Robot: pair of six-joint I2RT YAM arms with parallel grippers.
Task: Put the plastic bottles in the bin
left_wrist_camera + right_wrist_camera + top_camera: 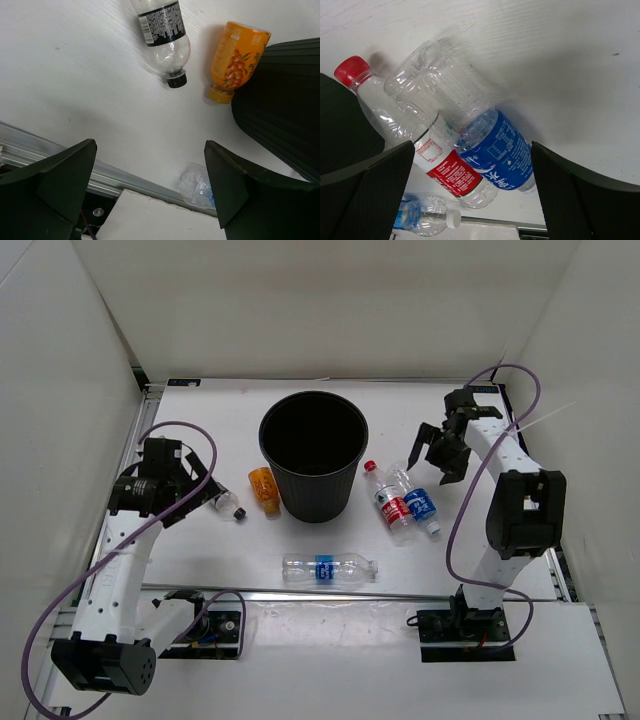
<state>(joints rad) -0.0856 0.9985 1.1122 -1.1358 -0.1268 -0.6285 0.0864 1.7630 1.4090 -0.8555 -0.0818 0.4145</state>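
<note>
I see a white table (pixel 200 550) between white walls. My right gripper (pixel 440 455) hangs empty, fingers spread wide. Just ahead of and below it, two clear plastic bottles lie touching, one red-labelled (pixel 447 172) and one blue-labelled (pixel 495 150). My left gripper (pixel 150 200), equally wide, tilts down. The tiny dark-capped clear bottle (pixel 162 40) lies ahead of it, and right of that the stubby orange bottle (pixel 235 60) lies just beside the round black plastic bin (pixel 312 455).

White table (pixel 230 550) bearing black bin (pixel 315 490), five plastic bottles (pixel 328 569)
</note>
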